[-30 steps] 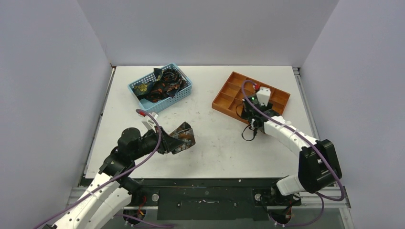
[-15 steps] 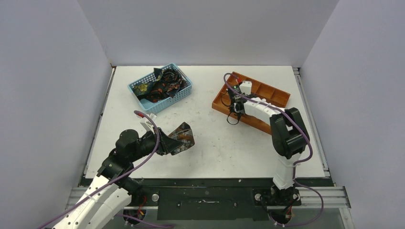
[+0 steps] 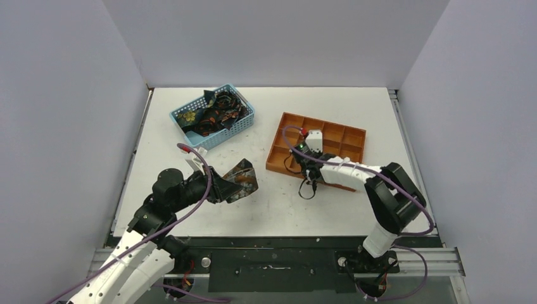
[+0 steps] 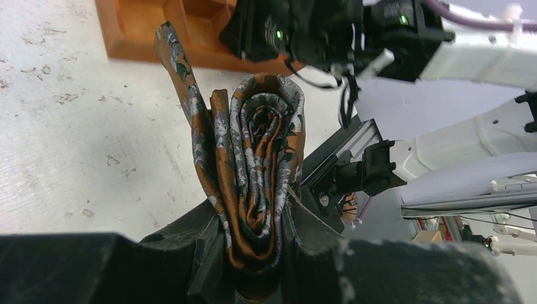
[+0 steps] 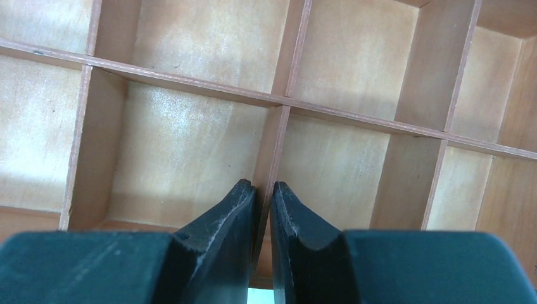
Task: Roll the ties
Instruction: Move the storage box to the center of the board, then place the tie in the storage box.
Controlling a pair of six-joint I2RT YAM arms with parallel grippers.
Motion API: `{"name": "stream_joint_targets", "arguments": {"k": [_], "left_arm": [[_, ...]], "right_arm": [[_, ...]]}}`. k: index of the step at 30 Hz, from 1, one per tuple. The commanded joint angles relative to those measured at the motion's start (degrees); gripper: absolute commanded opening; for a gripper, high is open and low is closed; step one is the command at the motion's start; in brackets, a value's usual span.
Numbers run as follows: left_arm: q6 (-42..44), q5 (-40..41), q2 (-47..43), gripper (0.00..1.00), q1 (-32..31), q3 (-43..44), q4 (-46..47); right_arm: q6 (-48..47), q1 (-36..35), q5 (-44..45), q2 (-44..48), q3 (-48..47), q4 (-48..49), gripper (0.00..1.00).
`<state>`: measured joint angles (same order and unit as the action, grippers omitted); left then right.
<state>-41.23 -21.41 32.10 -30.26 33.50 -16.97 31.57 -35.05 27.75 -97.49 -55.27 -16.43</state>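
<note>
A rolled tie [image 4: 263,171], orange-brown with a pale floral pattern, is pinched between the fingers of my left gripper [image 4: 253,234], its loose tail sticking up. From above, that tie [image 3: 244,180] and the left gripper [image 3: 229,188] hang over the table's near left. More ties [image 3: 215,111] lie tangled in the basket. My right gripper [image 5: 263,190] is shut on a thin divider wall of the orange tray [image 5: 183,152]. In the top view the right gripper [image 3: 308,170] is at the tray's near edge.
The light-blue mesh basket [image 3: 244,125] stands at the back left. The orange compartment tray [image 3: 342,136] lies right of centre, its compartments bare; its corner [image 4: 133,31] shows in the left wrist view. Grey walls enclose the table on three sides.
My right gripper has closed on the tray's divider, and the tray has slid left and toward the near edge, turning as it went. The left gripper and its rolled tie stayed put.
</note>
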Motion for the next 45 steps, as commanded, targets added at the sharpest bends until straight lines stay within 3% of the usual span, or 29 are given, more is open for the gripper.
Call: {"name": "stream_joint_targets", "arguments": {"k": [1,10,11,14,16,18,24,30,39,43,45], "left_arm": [[0.9,-0.5,0.3,0.00,0.4,2.6,1.7],[-2.9,-9.3,2.3,0.00,0.3,-1.5,4.3],[-3.8,-11.3,2.6,0.00,0.3,-2.1,5.9],[-8.6,-16.4,4.2,0.00,0.2,-5.2,13.8],[-11.7,-18.5,5.7,0.00,0.3,-6.9,19.2],[-14.7,-20.2,7.7,0.00,0.3,-8.4,23.8],[-21.7,-26.7,15.6,0.00,0.4,-10.1,34.2],[-28.8,-28.2,21.0,0.00,0.2,-12.3,44.8],[-24.0,-28.3,29.3,0.00,0.4,-14.5,43.5],[-18.7,-28.0,34.1,0.00,1.7,-13.3,38.1],[-14.4,-27.6,35.8,0.00,3.1,-10.9,30.6]], "right_arm": [[5.1,-9.0,-5.1,5.4,7.8,-1.9,0.16],[19.9,-24.8,-5.0,15.9,20.3,-1.0,0.17],[20.7,-25.4,-4.9,17.3,21.2,-0.6,0.20],[22.4,-25.9,-3.7,22.1,22.2,-1.6,0.57],[22.5,-25.9,-1.3,24.5,21.0,-4.0,0.67],[22.1,-25.9,0.6,26.5,19.4,-6.2,0.72],[20.1,-25.1,5.5,33.0,18.0,-8.8,0.75],[18.3,-22.3,6.3,37.0,19.4,-8.1,0.75],[15.9,-16.5,1.5,37.5,22.2,-5.1,0.75],[16.0,-16.4,0.5,36.4,22.6,-3.9,0.74],[16.1,-16.5,0.1,36.1,22.8,-3.6,0.74]]}}
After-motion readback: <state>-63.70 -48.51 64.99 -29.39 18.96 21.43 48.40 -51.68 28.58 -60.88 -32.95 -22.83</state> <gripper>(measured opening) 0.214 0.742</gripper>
